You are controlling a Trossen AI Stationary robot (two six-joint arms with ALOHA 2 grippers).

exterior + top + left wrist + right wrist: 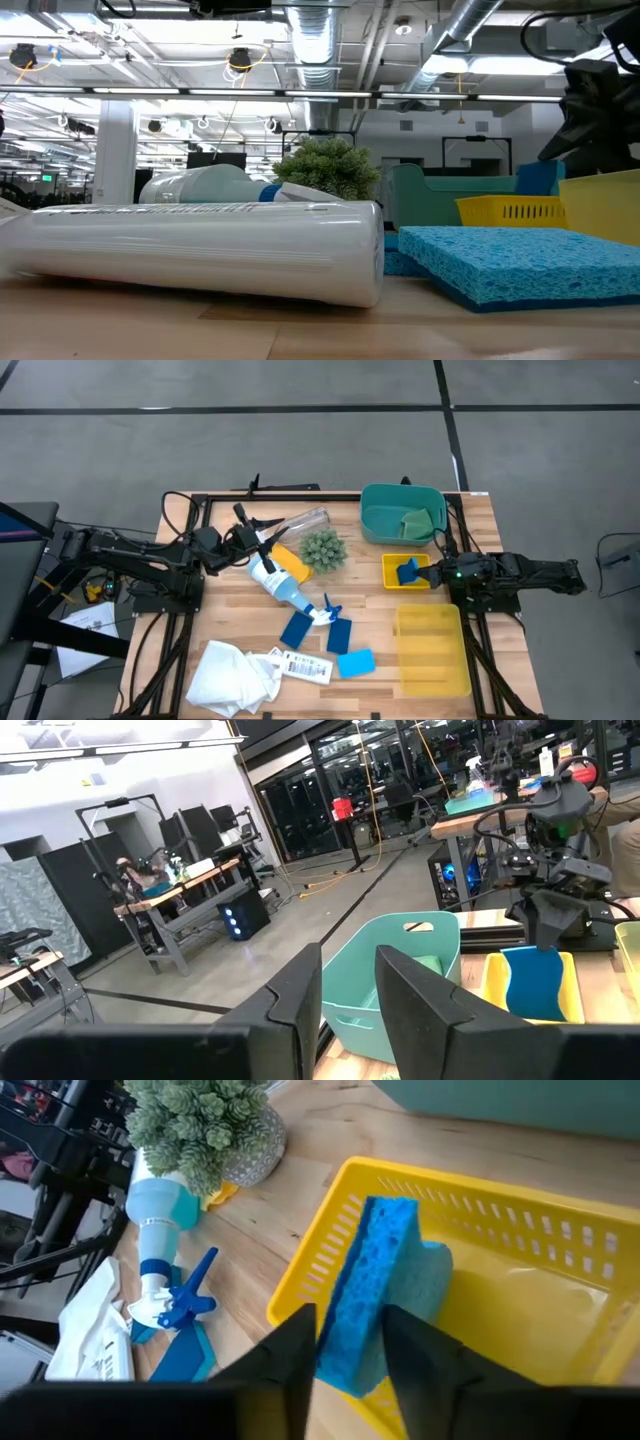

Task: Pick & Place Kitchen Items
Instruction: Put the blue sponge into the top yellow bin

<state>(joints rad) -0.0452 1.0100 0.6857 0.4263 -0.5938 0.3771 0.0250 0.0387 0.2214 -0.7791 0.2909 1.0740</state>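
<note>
While the right gripper pinches the blue sponge upright over the small yellow bin, the sponge sits near the wall and could tip out on release; the left gripper, nearly closed on nothing, waits near the clear cup.

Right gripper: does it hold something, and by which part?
The right gripper pinches a blue rectangular sponge by its near edge, over the small yellow basket.
</note>
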